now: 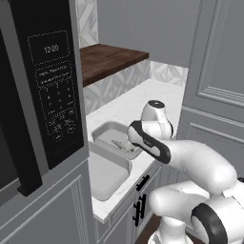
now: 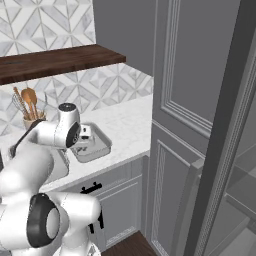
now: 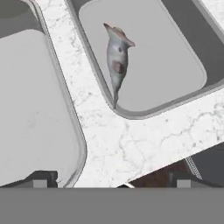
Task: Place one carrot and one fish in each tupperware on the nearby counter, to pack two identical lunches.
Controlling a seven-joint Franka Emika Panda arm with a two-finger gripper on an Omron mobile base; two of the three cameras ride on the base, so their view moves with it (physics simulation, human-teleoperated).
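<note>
A grey-white fish lies inside one tupperware, close to its near-left wall. The other tupperware sits beside it with nothing in it. Both rest on the white marble counter. My gripper hangs open above the counter strip between the two trays, its fingertips wide apart with nothing between them. From the left base camera, the far tupperware is partly covered by my arm. In the right base view the gripper hovers over a tray. A carrot is out of view.
A black microwave stands close on the left. A dark wooden shelf runs above the back of the counter. A utensil holder is by the wall. A tall grey cabinet bounds the right. The counter's front edge is near the fingertips.
</note>
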